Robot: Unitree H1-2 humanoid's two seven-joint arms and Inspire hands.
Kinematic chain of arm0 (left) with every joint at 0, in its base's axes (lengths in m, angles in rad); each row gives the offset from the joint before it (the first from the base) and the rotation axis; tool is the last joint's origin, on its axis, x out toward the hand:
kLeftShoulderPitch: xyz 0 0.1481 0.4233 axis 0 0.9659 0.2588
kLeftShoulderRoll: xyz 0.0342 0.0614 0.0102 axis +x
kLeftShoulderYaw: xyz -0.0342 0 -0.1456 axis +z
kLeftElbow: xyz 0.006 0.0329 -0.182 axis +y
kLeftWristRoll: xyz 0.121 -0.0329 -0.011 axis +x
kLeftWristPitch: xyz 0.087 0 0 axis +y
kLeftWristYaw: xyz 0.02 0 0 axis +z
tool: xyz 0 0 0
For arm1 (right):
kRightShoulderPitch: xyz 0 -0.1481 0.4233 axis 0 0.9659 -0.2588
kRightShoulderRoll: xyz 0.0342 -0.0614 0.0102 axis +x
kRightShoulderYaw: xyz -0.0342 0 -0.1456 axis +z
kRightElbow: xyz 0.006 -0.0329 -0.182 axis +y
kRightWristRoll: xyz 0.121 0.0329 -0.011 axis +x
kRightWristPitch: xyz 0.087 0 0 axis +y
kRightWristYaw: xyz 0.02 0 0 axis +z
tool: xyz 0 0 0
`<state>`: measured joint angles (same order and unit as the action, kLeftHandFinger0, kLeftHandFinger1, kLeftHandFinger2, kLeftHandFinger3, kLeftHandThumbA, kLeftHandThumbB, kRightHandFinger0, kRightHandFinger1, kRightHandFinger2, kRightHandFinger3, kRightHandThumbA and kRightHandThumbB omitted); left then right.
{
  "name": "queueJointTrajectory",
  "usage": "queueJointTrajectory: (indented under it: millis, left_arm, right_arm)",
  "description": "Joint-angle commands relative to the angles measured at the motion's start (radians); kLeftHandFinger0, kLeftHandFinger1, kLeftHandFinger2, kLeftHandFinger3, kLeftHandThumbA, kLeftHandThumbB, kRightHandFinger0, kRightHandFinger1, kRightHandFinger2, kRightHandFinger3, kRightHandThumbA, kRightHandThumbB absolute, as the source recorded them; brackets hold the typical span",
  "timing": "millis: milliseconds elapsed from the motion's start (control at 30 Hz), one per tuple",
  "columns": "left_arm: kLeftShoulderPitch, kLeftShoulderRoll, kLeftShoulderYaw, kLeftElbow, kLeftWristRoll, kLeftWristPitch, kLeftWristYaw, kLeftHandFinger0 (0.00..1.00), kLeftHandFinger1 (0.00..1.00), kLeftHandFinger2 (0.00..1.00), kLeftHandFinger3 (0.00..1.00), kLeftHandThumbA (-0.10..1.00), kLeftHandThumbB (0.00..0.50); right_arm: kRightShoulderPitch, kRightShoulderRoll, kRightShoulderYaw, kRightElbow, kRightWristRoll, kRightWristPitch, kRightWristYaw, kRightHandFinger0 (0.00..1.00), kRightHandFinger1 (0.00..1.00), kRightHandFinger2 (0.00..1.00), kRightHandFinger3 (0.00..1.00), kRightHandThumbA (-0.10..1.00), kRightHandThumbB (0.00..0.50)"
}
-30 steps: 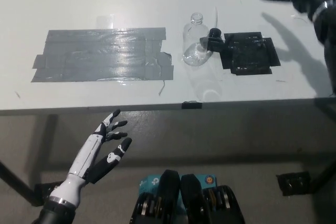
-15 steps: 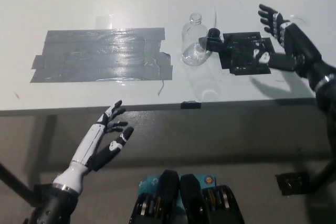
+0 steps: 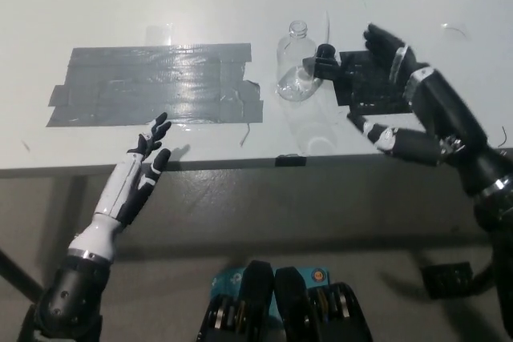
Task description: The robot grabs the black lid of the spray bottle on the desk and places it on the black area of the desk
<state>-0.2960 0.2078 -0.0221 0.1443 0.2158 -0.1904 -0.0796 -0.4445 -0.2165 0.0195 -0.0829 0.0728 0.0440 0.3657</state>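
Head view: we read no writing anywhere; our right hand (image 3: 409, 98) spread empty, hiding part of the black area (image 3: 365, 90) beside the black lid (image 3: 325, 60); left hand (image 3: 136, 178) open.

Brightness: even and bright on the desk (image 3: 96, 6), dim below its front edge.
Glare: pale sheen on the grey tape patch (image 3: 156, 84), strongest toward its lower middle; small glints on the clear bottle (image 3: 295, 70) right of that patch.
Shadows: soft, falling from the bottle toward the desk's front edge.
Sharpness: mild softness throughout; right hand (image 3: 405, 98) slightly smeared.
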Motion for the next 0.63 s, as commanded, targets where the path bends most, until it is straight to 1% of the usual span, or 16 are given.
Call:
queueJointTrajectory:
  millis: [0,100,200,233,267,333,400,600]
  left_arm:
    - [0.016,-0.001,0.011,-0.032,0.004,-0.044,0.038,1.0,1.0,1.0,1.0,1.0,0.225]
    - [0.025,-0.004,0.01,-0.034,0.0,-0.049,0.04,1.0,1.0,1.0,1.0,1.0,0.223]
    - [0.052,-0.009,0.006,-0.049,0.005,-0.048,0.044,1.0,1.0,1.0,1.0,1.0,0.229]
    - [0.06,-0.009,0.005,-0.058,0.009,-0.04,0.043,1.0,1.0,1.0,1.0,1.0,0.222]
    - [0.061,-0.009,0.004,-0.061,0.01,-0.037,0.043,1.0,1.0,1.0,1.0,1.0,0.223]
    - [0.079,-0.01,0.005,-0.069,0.008,-0.042,0.046,1.0,1.0,1.0,1.0,1.0,0.207]
    - [0.102,-0.011,0.006,-0.078,0.005,-0.048,0.046,1.0,1.0,1.0,1.0,1.0,0.199]
    - [0.133,-0.012,0.003,-0.088,0.008,-0.053,0.045,1.0,1.0,1.0,1.0,1.0,0.204]
  right_arm:
    - [0.025,-0.002,0.025,0.088,-0.017,-0.099,-0.001,1.0,1.0,1.0,1.0,0.63,0.47]
    - [0.039,-0.007,0.038,0.102,-0.025,-0.103,-0.005,1.0,1.0,1.0,1.0,0.64,0.48]
    - [0.062,-0.012,0.049,0.079,-0.021,-0.084,0.002,1.0,1.0,1.0,1.0,0.63,0.483]
    - [0.068,-0.014,0.053,0.076,-0.027,-0.082,0.0,1.0,1.0,1.0,1.0,0.64,0.486]
    - [0.068,-0.014,0.054,0.076,-0.029,-0.082,-0.001,1.0,1.0,1.0,1.0,0.64,0.486]
    - [0.082,-0.017,0.063,0.062,-0.031,-0.075,0.002,1.0,1.0,1.0,1.0,0.62,0.473]
    - [0.1,-0.015,0.071,0.054,-0.034,-0.073,0.002,1.0,1.0,1.0,1.0,0.61,0.472]
    - [0.133,-0.014,0.085,0.044,-0.037,-0.067,-0.002,1.0,1.0,1.0,1.0,0.61,0.48]
